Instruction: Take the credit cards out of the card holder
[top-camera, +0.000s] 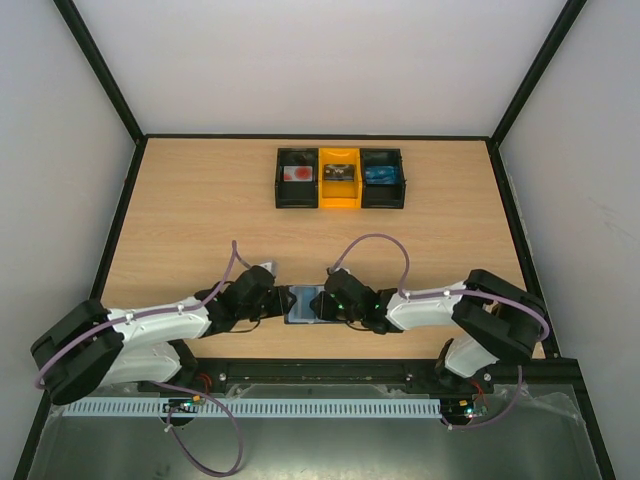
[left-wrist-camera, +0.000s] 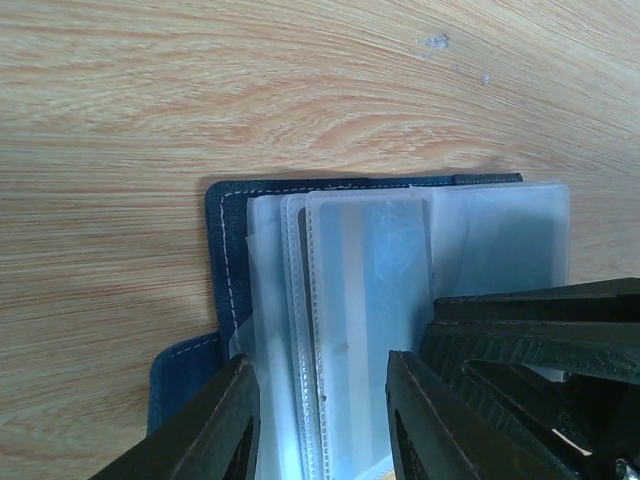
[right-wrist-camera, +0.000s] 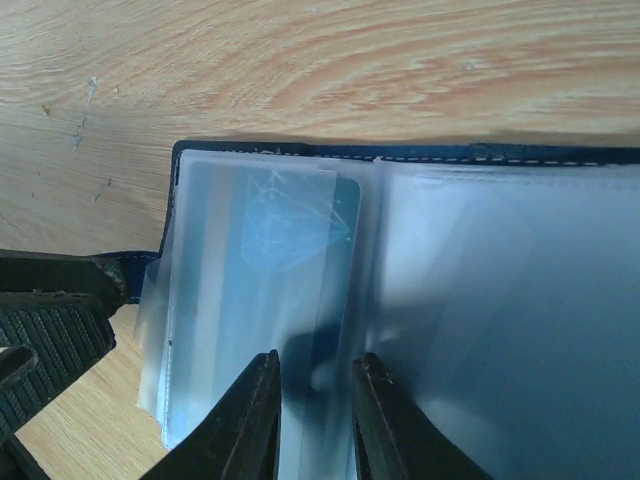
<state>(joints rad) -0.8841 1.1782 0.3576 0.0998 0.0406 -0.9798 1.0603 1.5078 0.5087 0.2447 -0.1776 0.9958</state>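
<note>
The card holder (top-camera: 305, 303) lies opened flat on the bench (top-camera: 200, 210), near the front edge and between the 2 arms. That puts it where both can reach it at once, 1 to steady it and 1 to work a card loose. Its clear plastic sleeves (left-wrist-camera: 500, 240) are fanned over the navy cover, and a blue credit card (right-wrist-camera: 290, 235) sits inside 1 of them, not yet out.

The left gripper (left-wrist-camera: 322, 425) comes in low from the left. Its 2 fingers stand apart, with the carded sleeve in the gap. Whether they have actually caught the sleeve or only straddle it, I cannot tell.

The right gripper (right-wrist-camera: 315, 420) comes in from the opposite side. Its fingers are much closer together and leave only a narrow slot over the edge of the carded sleeve near the fold. It looks placed to pin or pinch that sleeve, but the frames do not show a firm grip.

Both arms stretch forward and inward along the bench, forearms nearly level and wrists dipped, so the grippers almost meet over the holder.

3 small boxes (top-camera: 340, 178) stand close together at the far side, probably where the cards go.
</note>
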